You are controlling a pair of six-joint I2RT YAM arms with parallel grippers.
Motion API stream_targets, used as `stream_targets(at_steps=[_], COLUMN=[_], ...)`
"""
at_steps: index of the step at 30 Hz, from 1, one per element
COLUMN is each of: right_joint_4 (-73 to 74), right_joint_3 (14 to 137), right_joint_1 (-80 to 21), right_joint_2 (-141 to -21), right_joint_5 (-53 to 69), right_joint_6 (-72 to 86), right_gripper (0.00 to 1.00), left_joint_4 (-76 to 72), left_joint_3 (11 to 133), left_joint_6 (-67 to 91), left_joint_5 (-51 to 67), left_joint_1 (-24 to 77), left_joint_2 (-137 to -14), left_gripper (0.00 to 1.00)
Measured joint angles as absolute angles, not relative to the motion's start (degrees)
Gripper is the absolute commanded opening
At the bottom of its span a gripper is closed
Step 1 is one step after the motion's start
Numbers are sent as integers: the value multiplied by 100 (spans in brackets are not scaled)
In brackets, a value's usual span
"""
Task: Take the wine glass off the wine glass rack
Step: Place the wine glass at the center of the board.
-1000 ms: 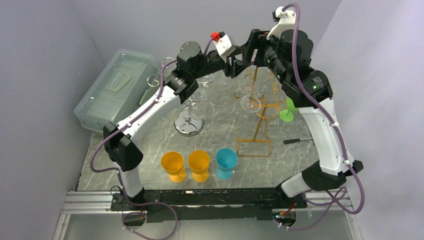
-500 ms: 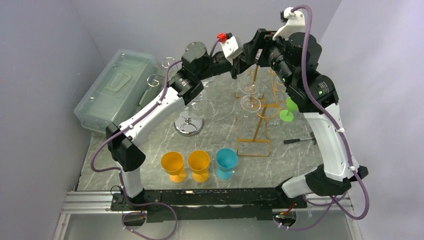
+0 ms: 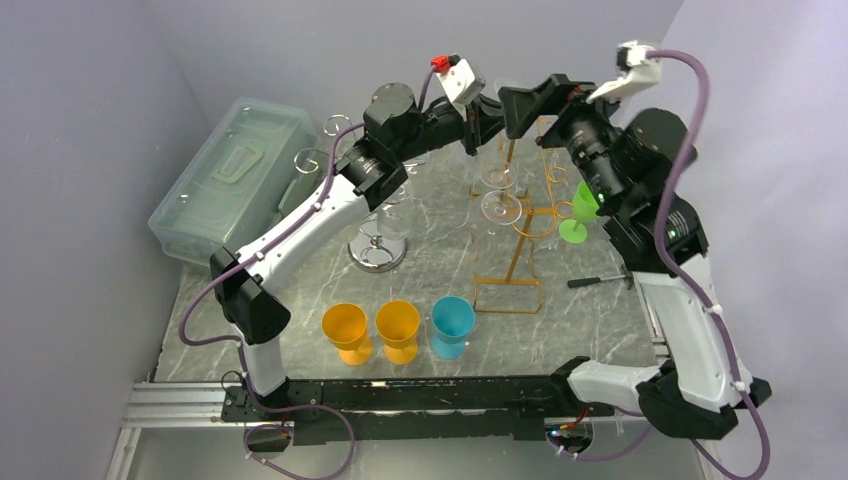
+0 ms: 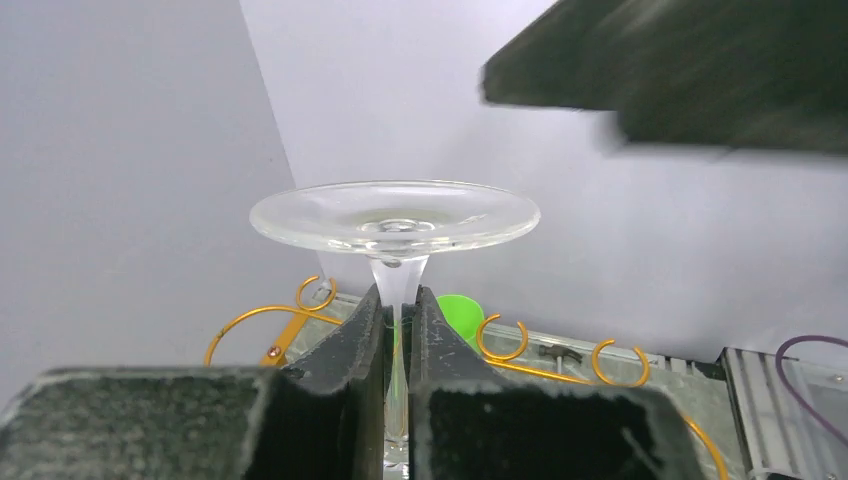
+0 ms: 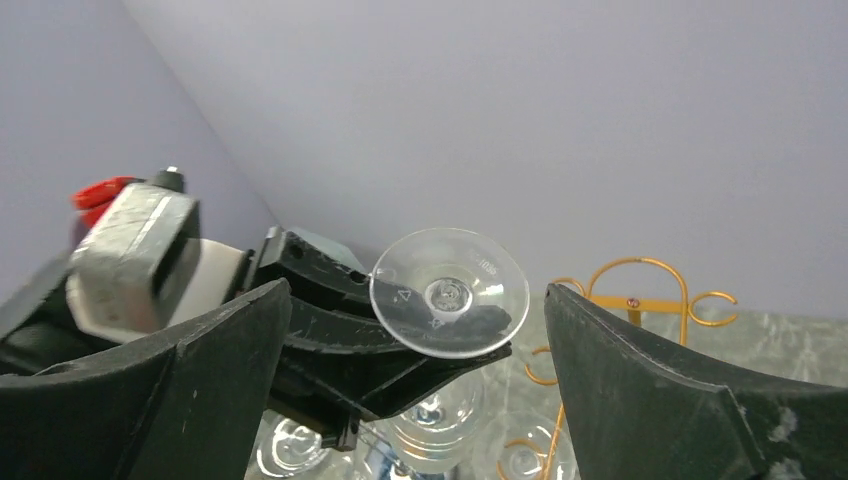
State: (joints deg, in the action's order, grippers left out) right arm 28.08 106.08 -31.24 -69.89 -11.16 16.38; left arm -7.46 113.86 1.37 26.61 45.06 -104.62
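A clear wine glass hangs upside down, its round foot [image 4: 395,215] uppermost. My left gripper [image 4: 398,310] is shut on its stem just under the foot; the bowl is hidden below my fingers. The foot stands above the curled hooks of the gold wine glass rack [image 4: 262,322]. In the top view my left gripper [image 3: 478,125] is over the far end of the rack [image 3: 520,250], which holds other glasses [image 3: 501,207]. My right gripper [image 5: 417,292] is open, its fingers wide on either side of the glass foot [image 5: 449,292] and apart from it; it also shows in the top view [image 3: 530,103].
A silver stand [image 3: 378,250] with hanging glasses is left of the gold rack. Two orange cups [image 3: 346,328] and a blue cup [image 3: 452,322] stand near the front. A green cup [image 3: 577,215] and a dark tool [image 3: 597,282] lie right. A clear plastic box [image 3: 235,175] sits far left.
My right arm has lifted and swung to the right, its open gripper now tilted over the glass foot. My left gripper has risen a little, now shut on the stem.
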Motion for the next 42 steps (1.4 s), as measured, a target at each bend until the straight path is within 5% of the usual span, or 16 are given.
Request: stream_targets(at_steps=[8, 18, 29, 42], right_joint_4=[1697, 915, -427, -1431], right_joint_3=[9485, 8088, 6805, 6722], right_joint_1=[-3124, -3124, -3124, -3356], right_joint_2=[-5972, -5391, -5295, -5918], right_joint_5=[-985, -650, 429, 864], right_joint_6=[1721, 1826, 2362, 2685], right_gripper=[100, 99, 72, 60], left_joint_4=[-550, 467, 1568, 1568], left_joint_3=[11249, 11417, 11190, 10606], left_joint_6=[1046, 3061, 6005, 7533], left_joint_5=[1588, -1240, -3470, -3795], left_joint_1=[4536, 4493, 4442, 4442], left_joint_2=[-9998, -9032, -8324, -8261], left_gripper=[0, 0, 0, 0])
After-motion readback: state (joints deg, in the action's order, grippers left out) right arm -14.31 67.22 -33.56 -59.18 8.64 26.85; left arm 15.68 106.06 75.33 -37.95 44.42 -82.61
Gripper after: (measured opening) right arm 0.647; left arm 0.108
